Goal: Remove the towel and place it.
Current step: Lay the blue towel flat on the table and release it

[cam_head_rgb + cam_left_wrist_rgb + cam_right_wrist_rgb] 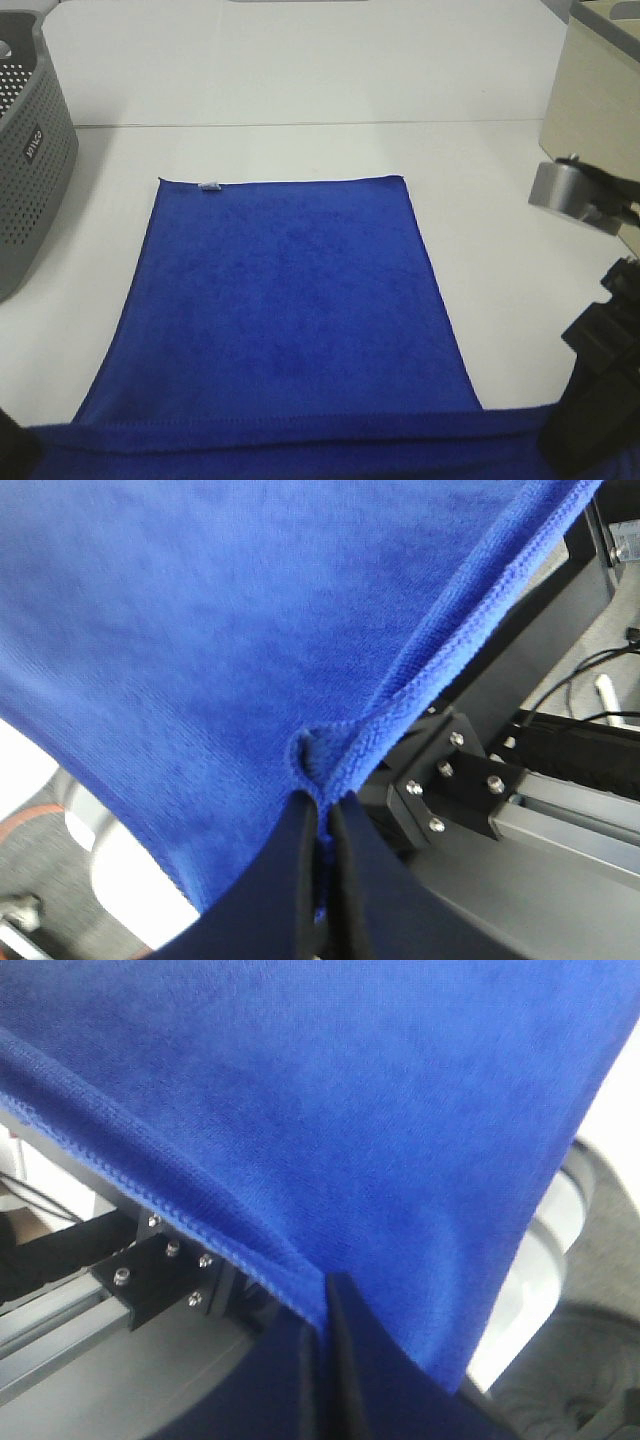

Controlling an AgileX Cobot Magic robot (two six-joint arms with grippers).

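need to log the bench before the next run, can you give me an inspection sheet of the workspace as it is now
surface: white table, a seam running across its far part
job's things: blue towel spread flat, white tag at a far corner, near edge raised off the table
clutter: grey perforated basket at the left edge; beige box at the far right
grippers: left gripper shut on the towel's near edge; right gripper shut on it too
cables: black cables below the table edge, seen from the left wrist
surroundings: black bolted bracket on the frame under the table
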